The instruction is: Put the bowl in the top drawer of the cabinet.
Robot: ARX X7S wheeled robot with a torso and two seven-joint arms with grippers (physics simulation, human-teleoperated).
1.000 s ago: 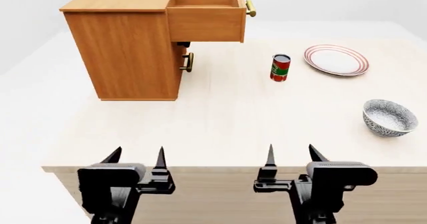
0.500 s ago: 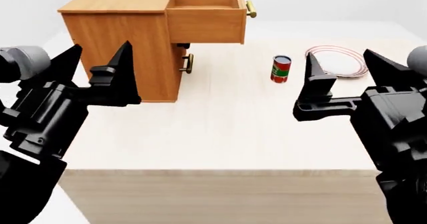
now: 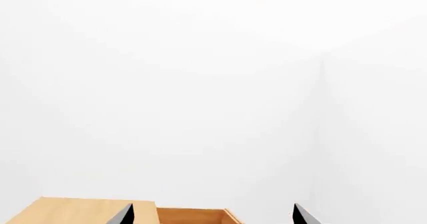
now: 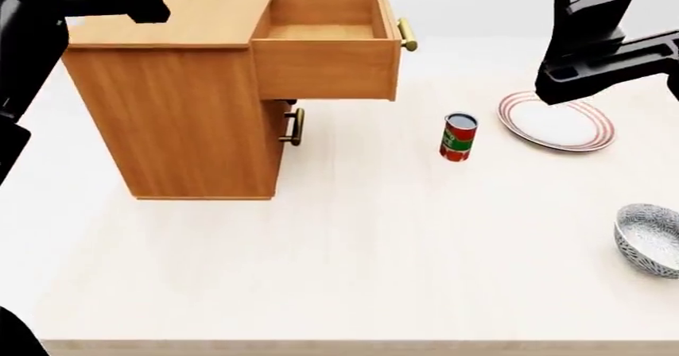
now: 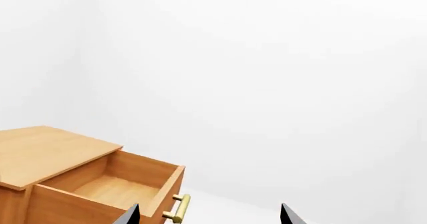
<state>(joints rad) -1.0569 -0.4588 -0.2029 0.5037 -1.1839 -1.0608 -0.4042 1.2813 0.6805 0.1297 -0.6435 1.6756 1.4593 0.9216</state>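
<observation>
Left wrist view: the cabinet (image 3: 80, 210) top shows low down, with two dark fingertips (image 3: 125, 215) spread apart, nothing between them.

Head view: the top drawer (image 4: 327, 50) stands pulled out and empty, while the bowl (image 4: 650, 237) sits untouched on the table (image 4: 351, 268) (far from the cabinet), so grasping and placing remain. Both arms are raised high.

Right wrist view: the right gripper (image 5: 208, 215) probably gapes too; only tips show.
</observation>
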